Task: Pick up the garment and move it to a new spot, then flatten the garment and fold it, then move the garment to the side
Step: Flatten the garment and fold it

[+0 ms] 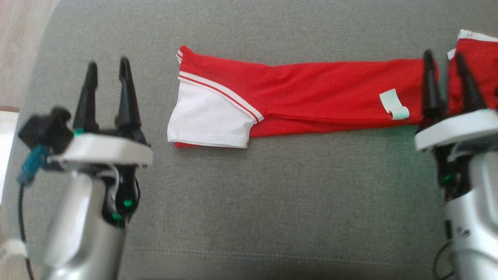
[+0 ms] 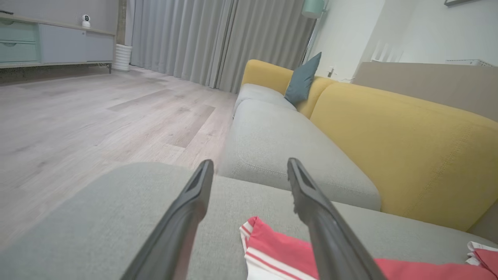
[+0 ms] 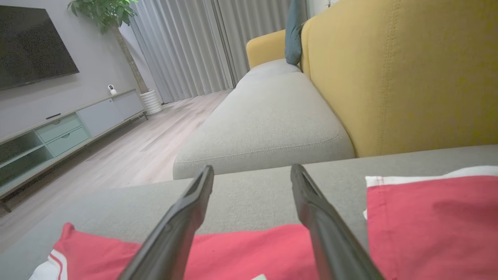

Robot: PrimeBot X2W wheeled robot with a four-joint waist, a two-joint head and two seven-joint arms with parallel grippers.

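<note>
Grey sofa seat cushion carries the garment, a red shirt lying as a long narrow strip across it, with its white sleeve at the robot's left end and a pale label near the right end. The left end effector hovers beside the sleeve end, apart from the cloth, fingers spread wide with nothing between them. The right end effector stands over the strip's right end, equally wide and empty. The lengthwise fold looks done, so the step in hand is probably the end-to-end fold. To do it well, the grip should pinch through every layer at one end, not just the top one. It should then lift only enough to clear the cloth and carry that end along the line of the strip so the edges meet squarely. A red flap with a white edge lies just beside the right fingers; whether it joins the strip cannot be told, so it may drag.
</note>
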